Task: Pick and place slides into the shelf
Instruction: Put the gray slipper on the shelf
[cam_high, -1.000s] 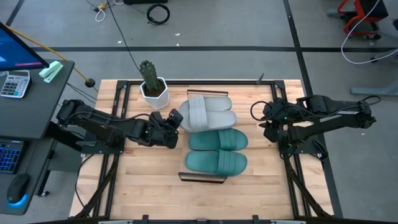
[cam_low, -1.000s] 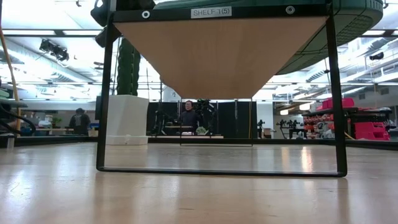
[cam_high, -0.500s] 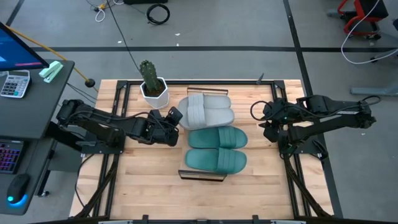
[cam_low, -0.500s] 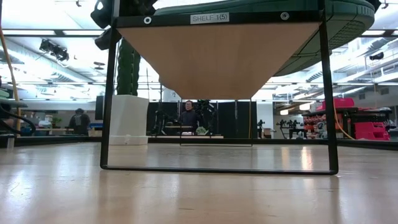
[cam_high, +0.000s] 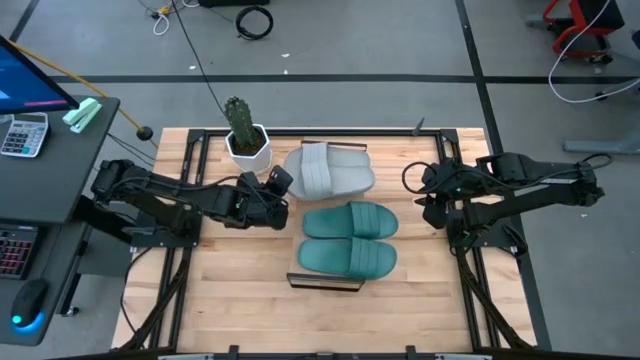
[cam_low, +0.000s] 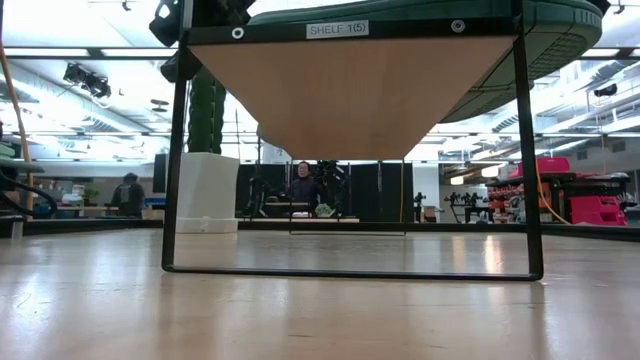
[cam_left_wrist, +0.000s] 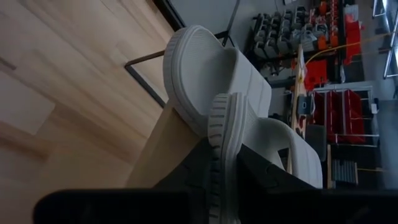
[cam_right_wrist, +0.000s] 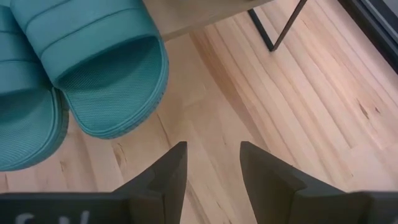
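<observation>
On the shelf (cam_high: 296, 281), two slides (cam_high: 330, 172) lie behind two others (cam_high: 349, 240), cactus pot (cam_high: 247, 145) left.

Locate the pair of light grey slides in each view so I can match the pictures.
High view: light grey wide-strap slides at the shelf's far end, beside the left tool.
Low view: not identifiable.
Left wrist view: centre, one slide's edge between the tool's fingers.
Right wrist view: absent; only teal-green slides.
Shared landmark: light-wood shelf board with dark metal rails.
</observation>
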